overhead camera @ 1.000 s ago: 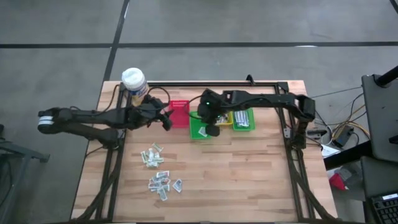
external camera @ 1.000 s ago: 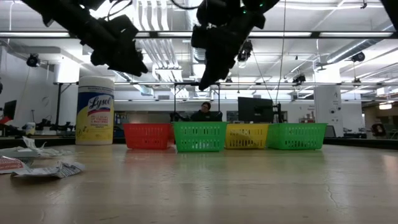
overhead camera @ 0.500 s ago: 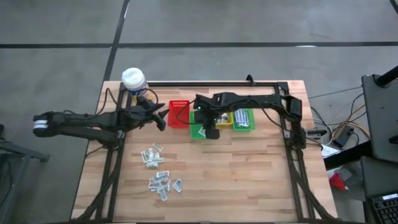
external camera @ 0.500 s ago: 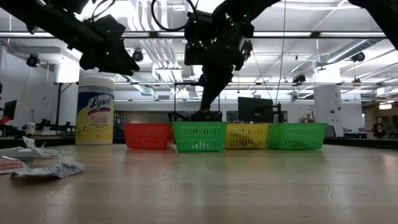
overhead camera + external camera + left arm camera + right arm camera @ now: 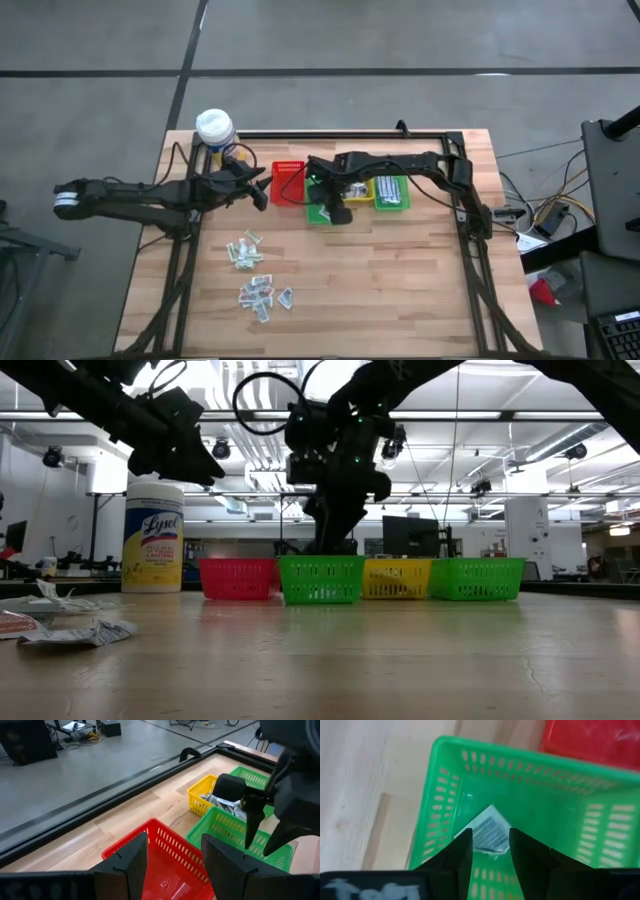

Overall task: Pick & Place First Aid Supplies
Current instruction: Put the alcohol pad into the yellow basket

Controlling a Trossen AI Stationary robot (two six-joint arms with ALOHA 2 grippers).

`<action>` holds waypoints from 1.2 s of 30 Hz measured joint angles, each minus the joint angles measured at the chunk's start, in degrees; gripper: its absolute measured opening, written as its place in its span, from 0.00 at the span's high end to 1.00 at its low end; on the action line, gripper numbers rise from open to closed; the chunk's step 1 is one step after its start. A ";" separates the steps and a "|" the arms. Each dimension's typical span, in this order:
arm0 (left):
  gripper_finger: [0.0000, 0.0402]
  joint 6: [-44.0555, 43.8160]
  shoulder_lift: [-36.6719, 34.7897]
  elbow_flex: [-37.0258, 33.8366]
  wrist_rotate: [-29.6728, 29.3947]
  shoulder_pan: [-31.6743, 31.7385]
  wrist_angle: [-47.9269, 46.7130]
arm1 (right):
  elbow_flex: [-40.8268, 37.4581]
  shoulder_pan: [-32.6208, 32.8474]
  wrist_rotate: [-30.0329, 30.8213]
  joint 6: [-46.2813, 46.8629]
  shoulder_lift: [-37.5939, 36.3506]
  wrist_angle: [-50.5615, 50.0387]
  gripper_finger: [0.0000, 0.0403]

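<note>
The first aid supplies [image 5: 256,272] lie in a loose pile on the table's near left, seen also in the low view [image 5: 70,628]. One striped white packet [image 5: 487,835] lies on the floor of the left green bin [image 5: 320,208]. My right gripper [image 5: 490,857] is open just above that packet, its fingers dipped toward the bin [image 5: 320,580]. My left gripper [image 5: 172,865] hangs open just left of the red bin [image 5: 165,855], nothing between its fingers.
Four small bins stand in a row at the table's far middle: red [image 5: 288,182], green, yellow [image 5: 358,190] and a second green [image 5: 392,192], the last two holding packets. A yellow wipes bottle [image 5: 215,128] stands at the far left corner. A black frame [image 5: 340,134] runs along the far edge.
My right gripper has gone down and a little toward the table's left, from above the bins into the mouth of the left green bin, and its fingers have opened. My left gripper has drawn back slightly toward the table's left edge.
</note>
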 joint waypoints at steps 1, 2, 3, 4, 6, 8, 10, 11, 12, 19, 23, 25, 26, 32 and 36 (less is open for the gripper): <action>0.55 -0.02 -0.02 0.00 0.00 0.00 0.01 | 0.57 -0.17 -0.06 -0.84 0.08 -0.14 0.68; 0.55 -0.12 -0.02 0.00 -0.02 0.00 0.11 | 1.14 -0.31 -0.06 -1.61 0.34 -0.60 0.67; 0.55 -0.36 0.00 0.00 -0.04 0.00 0.38 | 1.79 -0.55 -0.04 -2.24 0.73 -1.06 0.66; 0.55 -0.60 0.00 0.02 -0.04 0.00 0.40 | 2.24 -0.84 0.02 -2.69 0.99 -1.24 0.66; 0.55 -0.71 0.16 0.02 -0.07 0.00 0.38 | 2.73 -1.43 0.07 -3.08 2.06 -2.00 0.65; 0.55 -0.72 0.17 0.02 -0.08 0.00 0.33 | 3.32 -2.00 0.05 -3.30 3.09 -2.21 0.65; 0.55 -0.72 0.27 0.02 -0.14 0.04 0.42 | 3.62 -2.35 0.01 -3.44 3.89 -2.69 0.65; 0.55 -0.73 0.29 0.02 -0.13 0.04 0.38 | 3.81 -2.46 0.01 -3.47 4.25 -2.58 0.65; 0.55 -0.73 0.35 0.02 -0.13 0.04 0.36 | 3.87 -2.53 -0.02 -3.49 4.54 -2.63 0.65; 0.55 -0.93 0.44 0.02 -0.15 0.02 0.37 | 8.89 -2.52 0.09 -4.71 8.26 -7.33 0.65; 0.55 -1.25 0.44 0.02 -0.15 0.02 0.36 | 15.48 -2.55 0.72 -5.43 13.26 -13.58 0.65; 0.55 -1.47 0.44 0.02 -0.15 0.02 0.36 | 19.03 -2.56 1.96 -5.48 15.65 -17.04 0.64; 0.55 -1.55 0.44 0.02 -0.15 0.02 0.37 | 20.52 -2.61 2.06 -5.47 16.50 -18.65 0.64; 0.55 -1.67 0.44 0.02 -0.15 0.02 0.36 | 25.38 -2.61 3.31 -4.92 19.66 -22.15 0.64; 0.55 -1.69 0.44 0.02 -0.17 0.02 0.36 | 25.46 -2.61 3.31 -4.67 19.78 -21.95 0.65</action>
